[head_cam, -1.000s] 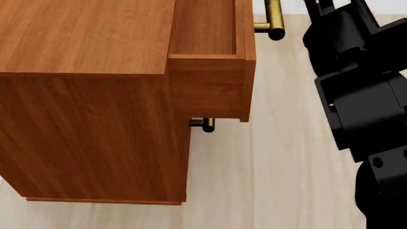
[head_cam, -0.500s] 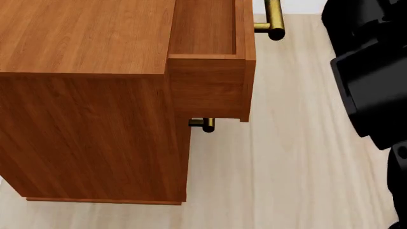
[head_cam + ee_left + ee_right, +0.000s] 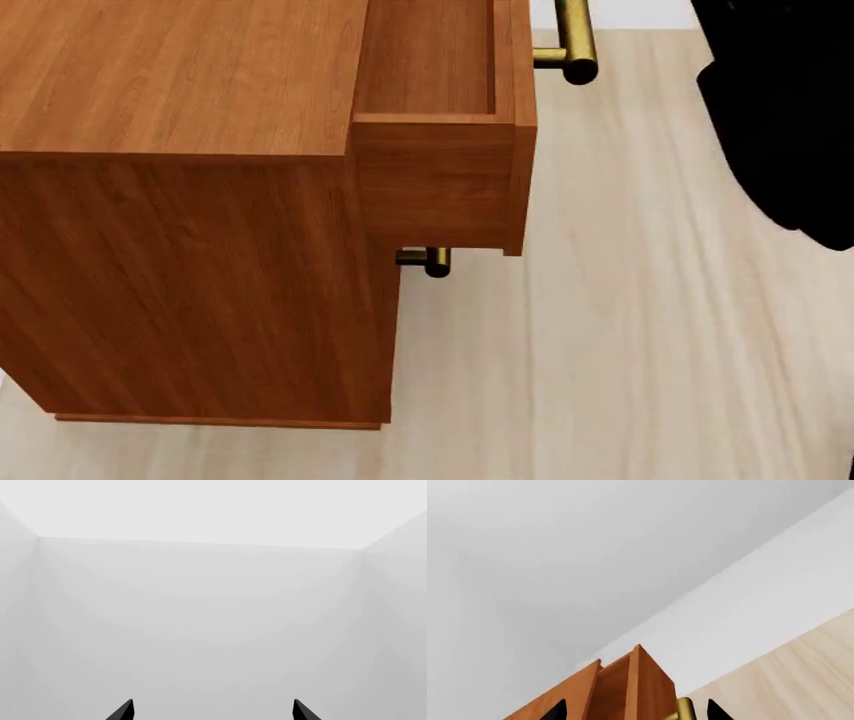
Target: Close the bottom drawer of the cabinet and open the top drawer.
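Reddish-brown wood-grain cabinet [image 3: 187,200] fills the left of the head view, standing on a pale plank floor [image 3: 627,330]. Top drawer [image 3: 447,130] is pulled out from the cabinet front, open box interior visible, its brass bar handle [image 3: 574,40] sticking out at the upper edge of the view. Below the open drawer, one more brass handle end [image 3: 427,262] shows close against the cabinet face; cannot tell whether it belongs to the middle or the bottom drawer. Bottom drawer itself is hidden under the open one, so its state cannot be told.

Right arm [image 3: 787,120] is a black mass at the right edge of the head view, apart from the cabinet.

Right gripper [image 3: 630,711]: two black fingertips [image 3: 555,711] at the frame edge, set apart, nothing between them, aimed at the top drawer and its handle, not touching.

Left gripper [image 3: 212,711]: two black fingertips [image 3: 123,711] set apart, holding nothing, facing a plain white wall [image 3: 200,620].
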Controlling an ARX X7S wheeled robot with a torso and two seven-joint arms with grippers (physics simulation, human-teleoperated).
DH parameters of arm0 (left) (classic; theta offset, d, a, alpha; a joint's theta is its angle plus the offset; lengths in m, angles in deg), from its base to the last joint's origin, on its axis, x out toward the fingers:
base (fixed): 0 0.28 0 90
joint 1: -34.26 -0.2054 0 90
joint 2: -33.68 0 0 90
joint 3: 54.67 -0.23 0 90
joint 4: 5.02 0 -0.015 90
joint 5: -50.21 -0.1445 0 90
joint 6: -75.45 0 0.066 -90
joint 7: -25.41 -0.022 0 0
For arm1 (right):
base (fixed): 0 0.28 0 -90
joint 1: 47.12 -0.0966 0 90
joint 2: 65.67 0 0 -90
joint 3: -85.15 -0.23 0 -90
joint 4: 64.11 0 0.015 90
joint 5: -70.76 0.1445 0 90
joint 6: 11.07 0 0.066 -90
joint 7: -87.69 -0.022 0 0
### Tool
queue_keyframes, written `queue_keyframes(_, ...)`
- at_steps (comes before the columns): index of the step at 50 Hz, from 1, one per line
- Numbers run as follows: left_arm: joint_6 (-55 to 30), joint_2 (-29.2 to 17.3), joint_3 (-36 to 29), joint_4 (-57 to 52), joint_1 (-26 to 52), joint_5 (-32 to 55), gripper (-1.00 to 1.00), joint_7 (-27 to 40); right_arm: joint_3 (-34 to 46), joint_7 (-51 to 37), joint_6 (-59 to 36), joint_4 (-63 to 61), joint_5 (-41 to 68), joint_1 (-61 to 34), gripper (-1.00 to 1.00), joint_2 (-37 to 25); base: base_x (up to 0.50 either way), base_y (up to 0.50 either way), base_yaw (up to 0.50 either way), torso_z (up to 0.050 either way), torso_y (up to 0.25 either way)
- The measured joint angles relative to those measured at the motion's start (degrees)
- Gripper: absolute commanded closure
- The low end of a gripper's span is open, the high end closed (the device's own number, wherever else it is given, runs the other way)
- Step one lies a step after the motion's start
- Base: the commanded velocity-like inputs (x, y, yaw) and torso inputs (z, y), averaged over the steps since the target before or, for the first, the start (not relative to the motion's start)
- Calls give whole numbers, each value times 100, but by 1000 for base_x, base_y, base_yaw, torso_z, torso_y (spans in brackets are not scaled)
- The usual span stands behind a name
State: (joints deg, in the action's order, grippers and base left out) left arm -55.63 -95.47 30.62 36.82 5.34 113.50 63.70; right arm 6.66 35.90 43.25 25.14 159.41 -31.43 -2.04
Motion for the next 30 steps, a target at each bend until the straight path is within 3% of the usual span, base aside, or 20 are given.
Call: queue_keyframes(30,101,-7,-29,-13,-112,-55,-100,-19,1195,251,-1524,1325,-196,-1769,-100,36,0,0,0,0,0)
